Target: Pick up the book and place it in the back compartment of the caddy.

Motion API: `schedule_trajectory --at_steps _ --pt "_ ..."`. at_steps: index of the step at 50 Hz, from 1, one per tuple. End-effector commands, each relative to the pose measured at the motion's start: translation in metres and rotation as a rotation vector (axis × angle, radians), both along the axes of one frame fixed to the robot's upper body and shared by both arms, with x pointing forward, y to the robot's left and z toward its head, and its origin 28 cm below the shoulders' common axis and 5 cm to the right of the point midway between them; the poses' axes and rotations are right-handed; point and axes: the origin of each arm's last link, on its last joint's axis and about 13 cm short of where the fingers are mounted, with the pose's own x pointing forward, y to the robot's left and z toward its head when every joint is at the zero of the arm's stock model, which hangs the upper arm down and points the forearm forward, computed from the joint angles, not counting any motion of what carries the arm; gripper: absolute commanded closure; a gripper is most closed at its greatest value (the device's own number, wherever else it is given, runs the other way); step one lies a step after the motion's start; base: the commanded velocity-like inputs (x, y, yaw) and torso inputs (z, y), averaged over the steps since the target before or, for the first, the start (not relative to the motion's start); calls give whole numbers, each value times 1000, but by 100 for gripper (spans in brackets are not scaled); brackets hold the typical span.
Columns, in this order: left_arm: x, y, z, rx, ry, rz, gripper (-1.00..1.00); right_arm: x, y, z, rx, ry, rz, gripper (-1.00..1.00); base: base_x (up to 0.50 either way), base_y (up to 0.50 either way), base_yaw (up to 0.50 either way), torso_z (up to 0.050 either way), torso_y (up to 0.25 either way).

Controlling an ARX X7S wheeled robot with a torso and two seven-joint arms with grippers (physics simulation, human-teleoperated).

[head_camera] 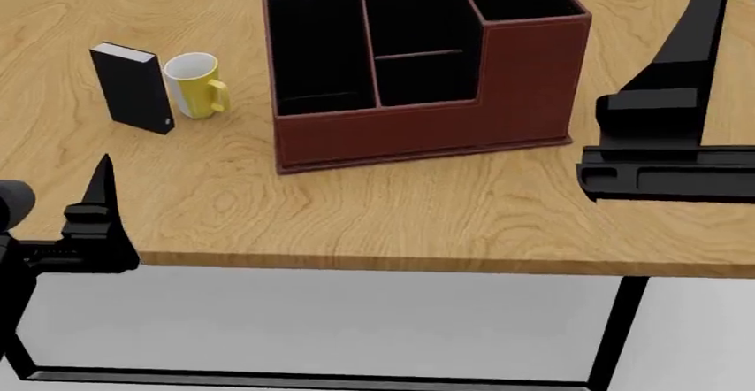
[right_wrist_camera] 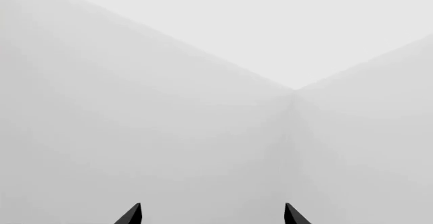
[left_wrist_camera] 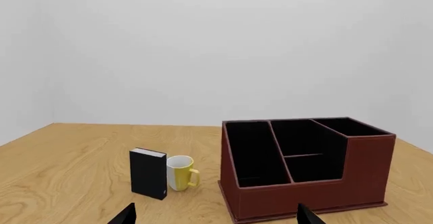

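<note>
The black hardcover book (head_camera: 133, 88) stands upright on the wooden surface (head_camera: 413, 214), well to the left of the caddy (head_camera: 425, 64) as the head view shows it, with its white page edges facing up. A yellow mug (head_camera: 196, 85) with a white inside stands just beside the book, between it and the caddy, handle turned toward the caddy. The caddy is a dark red-brown box with black lining and three columns (the column farthest from the book rises taller than the rest). Its middle column is split by a thin reddish bar, and the back compartment (head_camera: 408, 18) is the cell beyond that bar, on the side of the caddy away from the robot. The left gripper (left_wrist_camera: 215, 215) hangs near the surface's front edge, on the robot's side of the book, its two dark fingertips (left_wrist_camera: 125, 215) wide apart and holding nothing. The right gripper (right_wrist_camera: 212, 215) is raised near the caddy's taller end; its fingertips (right_wrist_camera: 130, 215) also stand apart, against only a pale wall.
</note>
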Motion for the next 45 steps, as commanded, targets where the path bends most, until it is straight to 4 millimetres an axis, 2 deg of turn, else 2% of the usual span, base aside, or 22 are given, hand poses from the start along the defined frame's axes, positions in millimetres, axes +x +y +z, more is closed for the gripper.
schedule_trajectory --at_steps 1,45 --pt "-2 2 0 -6 -6 6 -100 -1 2 1 -9 5 0 -100 324 0 0 0 0" --pt "-1 4 1 -24 -11 17 -100 0 3 2 -11 5 11 -100 323 0 0 0 1"
